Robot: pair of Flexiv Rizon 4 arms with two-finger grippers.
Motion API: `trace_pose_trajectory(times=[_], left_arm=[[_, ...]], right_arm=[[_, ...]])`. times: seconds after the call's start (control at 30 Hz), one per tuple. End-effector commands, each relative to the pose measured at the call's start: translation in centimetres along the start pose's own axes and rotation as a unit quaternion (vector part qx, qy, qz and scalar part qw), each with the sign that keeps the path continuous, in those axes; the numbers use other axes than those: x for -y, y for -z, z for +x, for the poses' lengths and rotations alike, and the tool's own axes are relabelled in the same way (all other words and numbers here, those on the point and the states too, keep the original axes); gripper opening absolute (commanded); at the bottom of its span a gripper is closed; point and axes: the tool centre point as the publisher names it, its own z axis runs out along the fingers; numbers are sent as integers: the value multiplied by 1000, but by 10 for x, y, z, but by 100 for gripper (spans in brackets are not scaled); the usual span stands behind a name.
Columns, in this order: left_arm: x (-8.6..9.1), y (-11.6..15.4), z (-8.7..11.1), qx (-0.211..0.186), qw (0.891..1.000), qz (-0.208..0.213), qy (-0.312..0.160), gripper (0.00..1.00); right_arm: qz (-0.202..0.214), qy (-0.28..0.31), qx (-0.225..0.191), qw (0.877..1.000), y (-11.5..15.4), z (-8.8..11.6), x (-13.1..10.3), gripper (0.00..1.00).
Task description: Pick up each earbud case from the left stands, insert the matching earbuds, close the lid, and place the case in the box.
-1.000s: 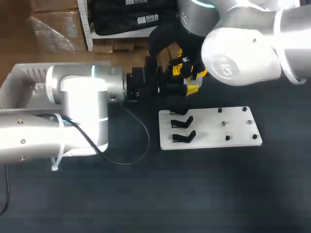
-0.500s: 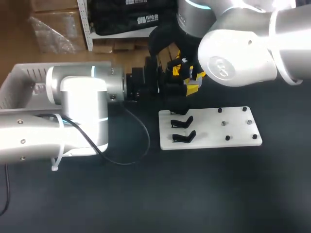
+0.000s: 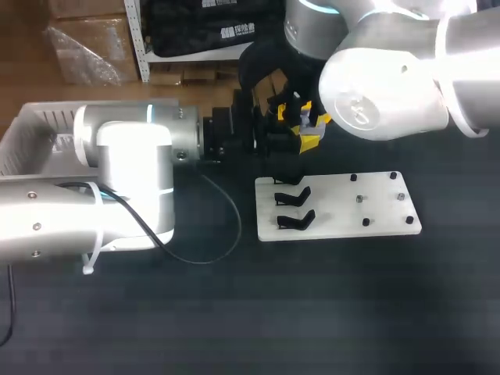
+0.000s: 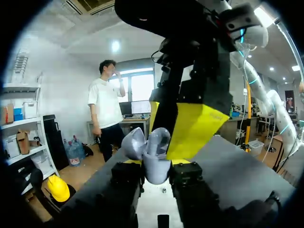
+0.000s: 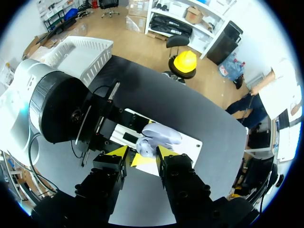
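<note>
Above dark table [image 3: 234,312], left hand [image 4: 156,163] clamps the open earbud case [image 4: 156,148]; right hand [image 5: 141,152] close over it, grip unclear.

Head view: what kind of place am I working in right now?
Likely a robot test bench set up for assembly work: a dark table, a white fixture plate carrying black stands, and a white box at its left.

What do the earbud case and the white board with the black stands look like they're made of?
The earbud case: probably smooth plastic, pale grey-lilac, matte with soft highlights on rounded edges. The white board: rigid plastic or painted sheet, flat and evenly satin. The black stands: likely dull plastic, too small to confirm.
</note>
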Motion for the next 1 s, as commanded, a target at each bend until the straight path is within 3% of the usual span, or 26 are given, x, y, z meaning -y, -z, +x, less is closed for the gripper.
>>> trace_pose_trajectory(times=[0.03,0.3,0.53,0.77,1.0], left_arm=[[3,0,2,3,1000,-6,-3,0],[3,0,2,3,1000,-6,-3,0],[3,0,2,3,1000,-6,-3,0],[3,0,2,3,1000,-6,-3,0],[3,0,2,3,1000,-6,-3,0]], right_arm=[[1,-2,2,1000,2,3,1,35],[-12,-19,22,1000,16,0,5,34],[-6,-57,68,996,23,-36,21,35],[-2,-102,60,993,-7,-64,41,35],[-7,-132,51,990,-26,-65,54,38]])
